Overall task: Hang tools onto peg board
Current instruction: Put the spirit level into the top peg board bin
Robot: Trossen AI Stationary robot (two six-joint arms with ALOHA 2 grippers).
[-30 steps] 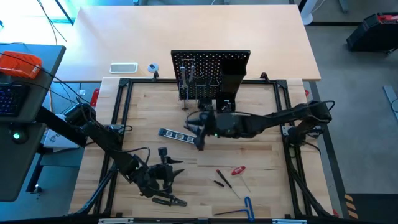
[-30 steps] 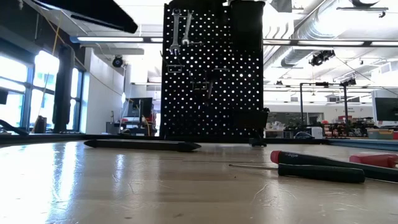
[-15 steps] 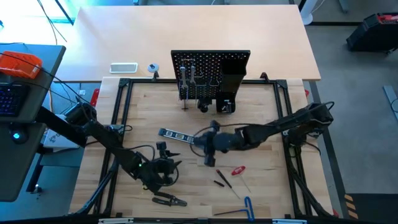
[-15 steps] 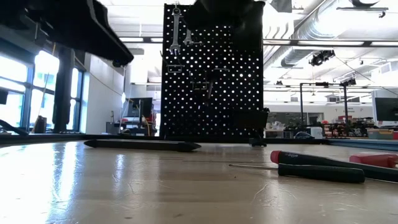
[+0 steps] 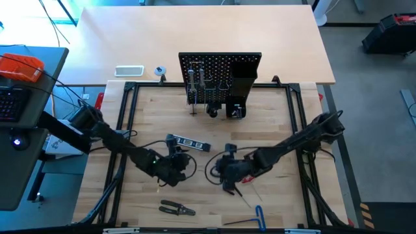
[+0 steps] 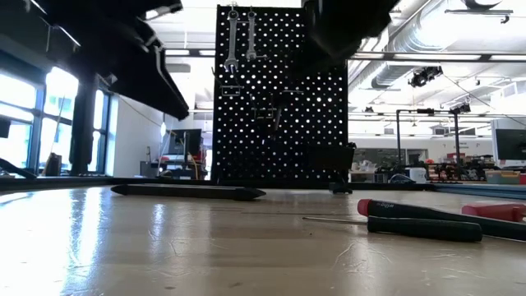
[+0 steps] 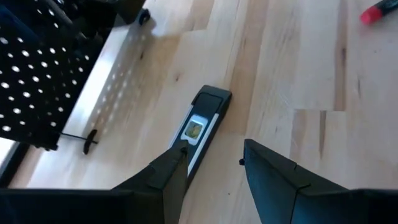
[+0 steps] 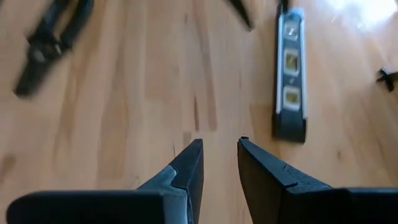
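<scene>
Level (image 5: pixel 187 142) lies flat on the counter (image 5: pixel 273 130) near our left gripper (image 5: pixel 174 164), both grippers' fingers part-open and empty; looks stiff, slim, light, so we'd pinch mid-body across its narrow width.

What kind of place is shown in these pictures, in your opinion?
Probably a robotics lab or workshop. A wooden workbench in a black frame carries a peg board with wrenches hung on it, and the low view shows exposed ceiling ducts and shelves of equipment behind.
</scene>
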